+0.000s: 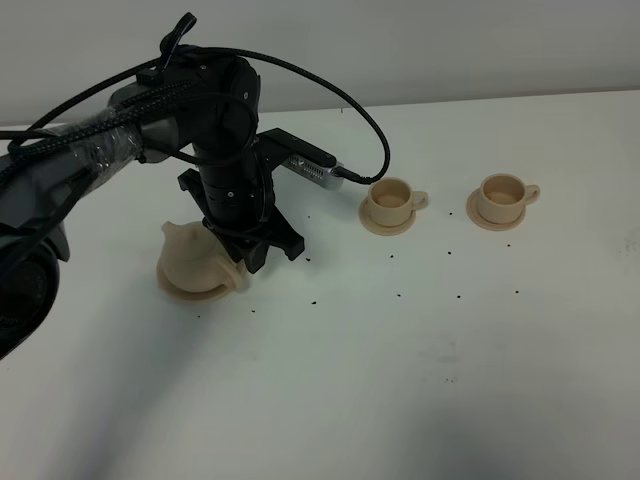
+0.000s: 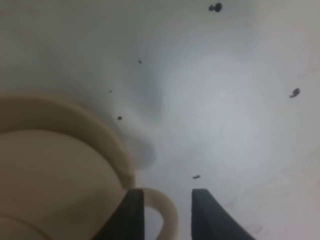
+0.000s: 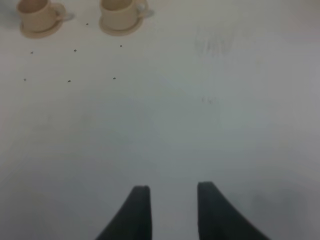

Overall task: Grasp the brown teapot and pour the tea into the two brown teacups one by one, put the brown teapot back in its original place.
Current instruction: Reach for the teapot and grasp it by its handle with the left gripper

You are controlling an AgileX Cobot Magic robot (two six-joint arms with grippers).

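Observation:
The brown teapot (image 1: 190, 255) sits on its wide saucer (image 1: 178, 291) at the table's left. My left gripper (image 1: 240, 265) is down at the teapot's right side. In the left wrist view its fingers (image 2: 131, 215) stand apart around the loop handle (image 2: 167, 212) of the teapot (image 2: 50, 175), with a gap at the outer finger. The two brown teacups (image 1: 392, 197) (image 1: 503, 192) stand on small saucers at the back right, also seen in the right wrist view (image 3: 35, 12) (image 3: 120, 10). My right gripper (image 3: 170, 192) is open over bare table and is out of the exterior high view.
Small dark specks (image 1: 400, 295) are scattered over the white table (image 1: 400, 380). The left arm's black body and cables (image 1: 120, 130) rise over the teapot at the left. The table's far edge meets a pale wall.

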